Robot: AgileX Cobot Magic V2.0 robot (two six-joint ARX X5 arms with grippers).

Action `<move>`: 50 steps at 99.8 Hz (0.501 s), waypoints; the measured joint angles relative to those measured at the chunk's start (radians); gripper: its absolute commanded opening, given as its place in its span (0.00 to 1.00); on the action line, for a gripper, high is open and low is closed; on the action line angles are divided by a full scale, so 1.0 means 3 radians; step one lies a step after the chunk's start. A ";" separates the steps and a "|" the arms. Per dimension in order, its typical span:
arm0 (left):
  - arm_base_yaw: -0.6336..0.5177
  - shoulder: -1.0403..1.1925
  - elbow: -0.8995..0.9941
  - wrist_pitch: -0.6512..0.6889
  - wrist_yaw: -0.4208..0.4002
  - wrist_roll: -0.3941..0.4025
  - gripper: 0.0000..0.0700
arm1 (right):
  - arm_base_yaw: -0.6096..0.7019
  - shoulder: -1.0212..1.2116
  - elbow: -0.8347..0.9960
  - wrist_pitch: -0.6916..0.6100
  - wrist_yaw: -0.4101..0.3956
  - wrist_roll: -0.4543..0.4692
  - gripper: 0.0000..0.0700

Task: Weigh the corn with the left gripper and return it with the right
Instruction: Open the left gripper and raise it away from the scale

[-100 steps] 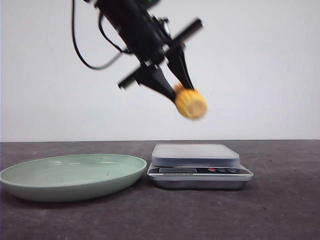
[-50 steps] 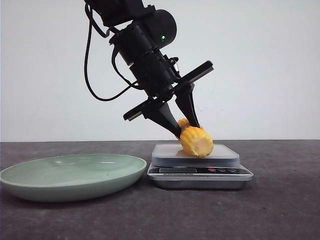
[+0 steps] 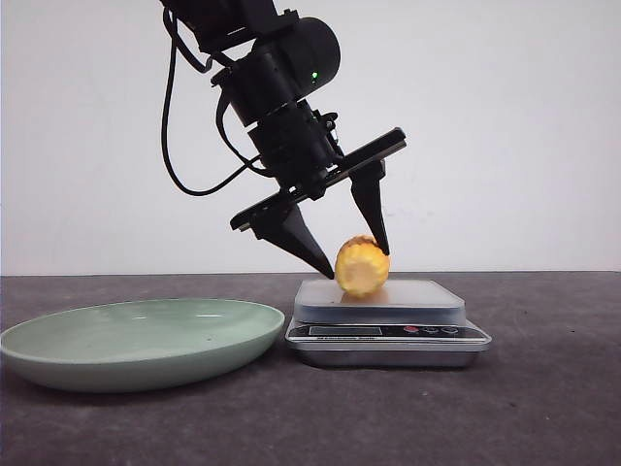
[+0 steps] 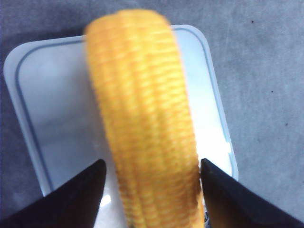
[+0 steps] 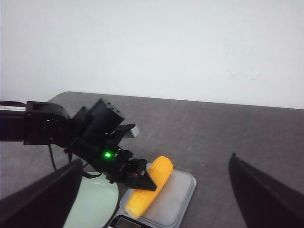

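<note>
The yellow-orange corn (image 3: 362, 267) lies on the platform of the silver scale (image 3: 427, 291). My left gripper (image 3: 354, 264) is open and straddles the corn, one finger on each side, tips close to the platform. In the left wrist view the corn (image 4: 142, 118) fills the space between the fingers (image 4: 76, 194); one finger has a clear gap to it, the other is right beside it. My right gripper (image 5: 156, 159) is open and empty, high and far back from the scale (image 5: 178, 197), looking down at the corn (image 5: 156, 178). It is out of the front view.
A pale green plate (image 3: 136, 340) stands left of the scale, empty, and shows in the right wrist view (image 5: 95, 204). The scale's display and buttons (image 3: 388, 331) face the front. The left arm (image 5: 95, 128) and its cable hang above the plate and scale. Dark grey tabletop, white wall behind.
The left gripper came down from above with the corn, set it on the scale platform and opened its fingers. The corn now rests free on the scale.
</note>
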 measured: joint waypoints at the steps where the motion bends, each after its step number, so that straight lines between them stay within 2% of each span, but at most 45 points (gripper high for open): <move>1: 0.0000 0.0001 0.0000 -0.0003 0.0001 0.0000 0.58 | 0.0000 0.0000 -0.0001 0.0001 0.0004 0.0003 0.86; 5: 0.0000 0.0001 0.0000 -0.0006 0.0003 0.0000 0.60 | 0.0000 0.0000 0.0000 0.0001 0.0015 0.0004 0.86; 20: 0.0000 0.0003 0.0009 -0.0072 0.0019 0.0001 0.81 | 0.0000 0.0000 0.0000 0.0001 0.0031 0.0004 0.86; 33: 0.0000 0.0009 0.0173 -0.0182 0.0020 0.0037 0.81 | 0.0000 0.0000 -0.0001 0.0000 0.0117 0.0004 0.86; 50: 0.0000 0.0009 0.0652 -0.0432 -0.0064 0.0276 0.80 | 0.0000 0.0000 -0.0001 0.0001 0.0195 0.0004 0.86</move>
